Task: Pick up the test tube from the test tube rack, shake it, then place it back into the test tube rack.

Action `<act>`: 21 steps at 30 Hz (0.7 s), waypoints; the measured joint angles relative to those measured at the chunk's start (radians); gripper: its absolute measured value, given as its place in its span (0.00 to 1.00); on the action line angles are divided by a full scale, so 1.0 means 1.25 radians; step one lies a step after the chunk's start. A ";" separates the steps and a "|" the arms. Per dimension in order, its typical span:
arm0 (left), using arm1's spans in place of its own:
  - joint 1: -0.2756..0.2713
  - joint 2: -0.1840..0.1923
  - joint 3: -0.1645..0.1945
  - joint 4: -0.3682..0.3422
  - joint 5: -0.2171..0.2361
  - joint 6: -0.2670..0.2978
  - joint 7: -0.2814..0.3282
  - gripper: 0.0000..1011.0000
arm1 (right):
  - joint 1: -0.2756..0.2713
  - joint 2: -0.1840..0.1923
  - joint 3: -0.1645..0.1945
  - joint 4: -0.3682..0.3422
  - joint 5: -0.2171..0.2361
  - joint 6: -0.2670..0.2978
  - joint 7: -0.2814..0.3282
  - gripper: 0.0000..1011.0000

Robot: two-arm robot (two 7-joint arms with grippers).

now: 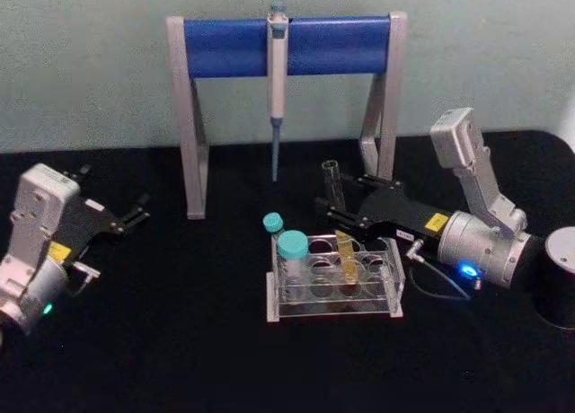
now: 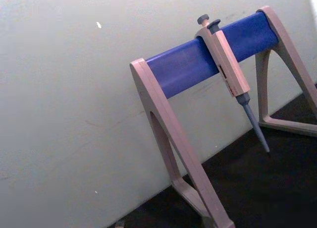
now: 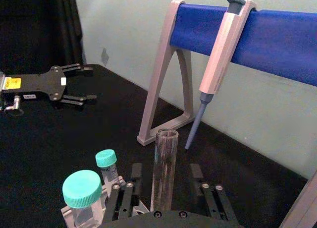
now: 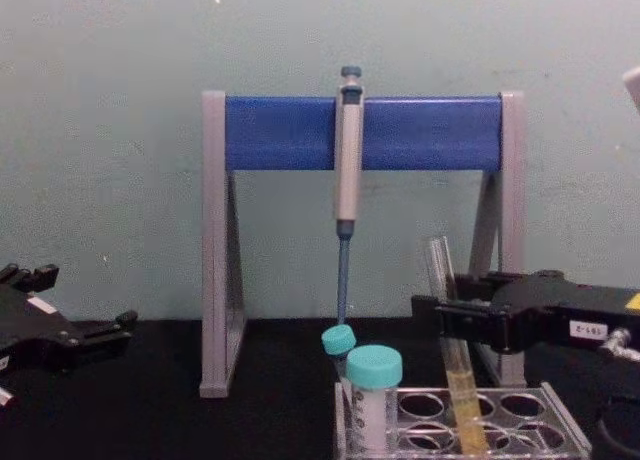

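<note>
The test tube [image 1: 332,181] is a long clear glass tube with yellow liquid low down. It leans slightly, its bottom in a hole of the transparent test tube rack [image 1: 334,298]. My right gripper [image 1: 334,208] reaches in from the right at the tube's upper part. In the right wrist view its fingers [image 3: 134,174] stand on either side of the tube [image 3: 165,163] with gaps, so it is open. From the chest view, the tube [image 4: 462,390] passes between the fingers of the gripper [image 4: 445,315] above the rack [image 4: 560,420]. My left gripper [image 1: 137,211] rests open at the far left.
Two teal-capped tubes [image 1: 292,247] stand in the rack's left end. Behind it is the blue-and-grey stand [image 1: 225,47] with a pipette [image 1: 278,81] hanging from it, tip down. A dark cylinder [image 1: 561,283] sits at the right edge.
</note>
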 joint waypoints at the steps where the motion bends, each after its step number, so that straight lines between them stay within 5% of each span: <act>1: 0.000 0.000 0.000 0.000 0.000 0.000 0.000 0.99 | 0.000 0.000 0.000 0.000 0.000 0.000 0.000 0.63; 12: 0.000 0.000 0.000 0.000 0.000 0.000 0.000 0.99 | 0.000 0.000 0.000 0.000 0.000 0.000 0.000 0.25; 21: 0.000 0.000 0.000 0.000 0.000 0.000 0.000 0.99 | 0.000 0.000 0.000 0.000 0.000 0.000 0.000 0.23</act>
